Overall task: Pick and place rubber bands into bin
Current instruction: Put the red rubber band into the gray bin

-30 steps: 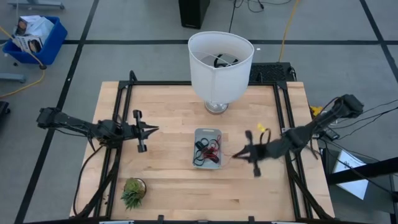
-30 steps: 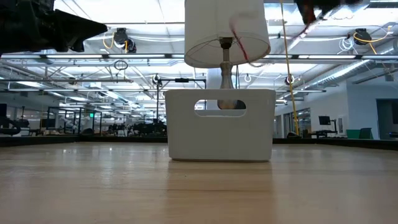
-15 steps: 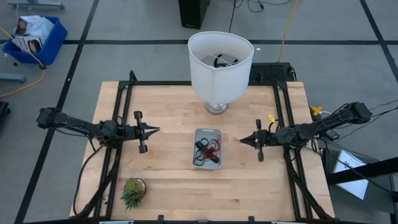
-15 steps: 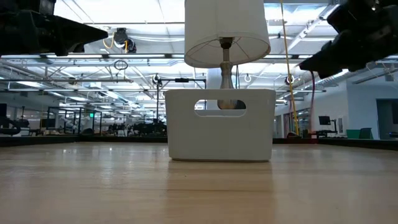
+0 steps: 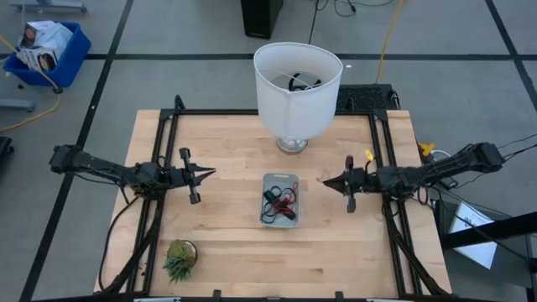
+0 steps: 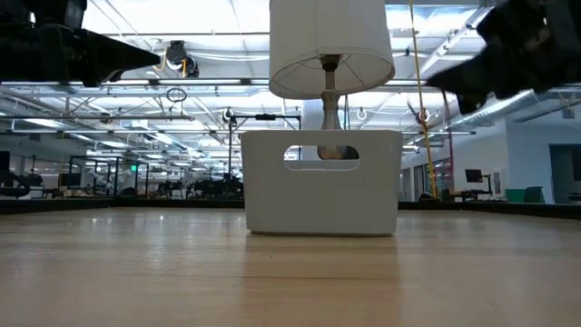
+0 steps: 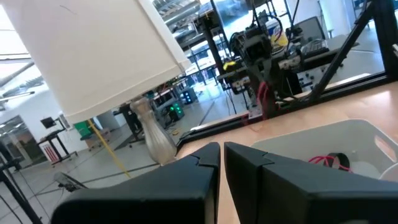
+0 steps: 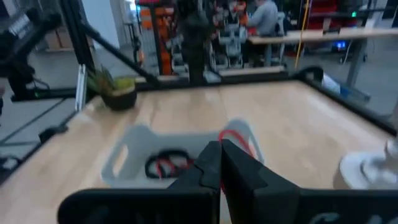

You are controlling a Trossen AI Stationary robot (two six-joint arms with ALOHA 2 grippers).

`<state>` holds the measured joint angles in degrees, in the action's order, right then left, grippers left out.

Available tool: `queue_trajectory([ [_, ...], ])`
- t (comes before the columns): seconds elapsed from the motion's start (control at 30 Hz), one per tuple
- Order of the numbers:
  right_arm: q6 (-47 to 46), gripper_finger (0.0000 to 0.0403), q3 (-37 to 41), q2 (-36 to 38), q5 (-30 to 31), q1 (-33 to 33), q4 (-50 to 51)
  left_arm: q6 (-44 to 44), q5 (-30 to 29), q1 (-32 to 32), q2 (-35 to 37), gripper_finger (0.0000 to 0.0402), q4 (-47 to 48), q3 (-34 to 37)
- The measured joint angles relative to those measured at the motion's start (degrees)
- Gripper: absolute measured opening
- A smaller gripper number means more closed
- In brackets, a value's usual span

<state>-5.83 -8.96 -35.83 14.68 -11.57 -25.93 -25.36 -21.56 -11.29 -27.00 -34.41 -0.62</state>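
Observation:
The bin (image 5: 279,177) stands at the table's middle, in front of the lamp, with black and red rubber bands (image 5: 277,201) lying inside it; they also show in the right wrist view (image 8: 165,165). My right gripper (image 5: 324,180) hovers level just right of the bin, pointing at it, shut on one red rubber band (image 8: 239,138). My left gripper (image 5: 210,174) hovers level well left of the bin, pointing at it. Its fingers (image 7: 214,155) are shut with nothing between them. My right gripper pinches a red rubber band between its two fingertips (image 8: 214,152). The fingers lie level and come from the table's right side. The band hangs as a slack loop (image 7: 261,99) below the tips, clear of the table and outside the bin.
A tall white lamp (image 5: 298,84) stands behind the bin on its glass foot (image 5: 292,144). A small potted plant (image 5: 179,258) sits near the front left. Black frame rails (image 5: 382,151) run along the table's sides. A person (image 8: 264,12) is in the room beyond.
My right gripper has drawn back from beside the bin toward the table's right and far edges. It has sunk and tipped from slanting down to level. It has stayed shut, and the red band has gone along, swinging below the fingertips.

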Motion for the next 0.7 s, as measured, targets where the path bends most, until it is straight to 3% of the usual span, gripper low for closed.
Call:
queue_trajectory([
  [0.2, 3.27, 0.0, -9.05, -6.8, 0.0, 0.0, 1.53, 0.04, 0.0, 0.02, 0.0, 0.0031, 0.0, 0.0],
  [0.53, 10.81, 0.0, -28.83, -28.97, -2.93, 0.02, 2.99, 0.17, 0.0, 0.01, 0.01, 0.0031, -0.02, 0.0],
  [0.7, 11.34, 0.0, -33.81, -38.03, -3.11, 1.92, 5.48, 0.42, 0.0, 0.02, 0.01, 0.0031, -0.04, 0.0],
])
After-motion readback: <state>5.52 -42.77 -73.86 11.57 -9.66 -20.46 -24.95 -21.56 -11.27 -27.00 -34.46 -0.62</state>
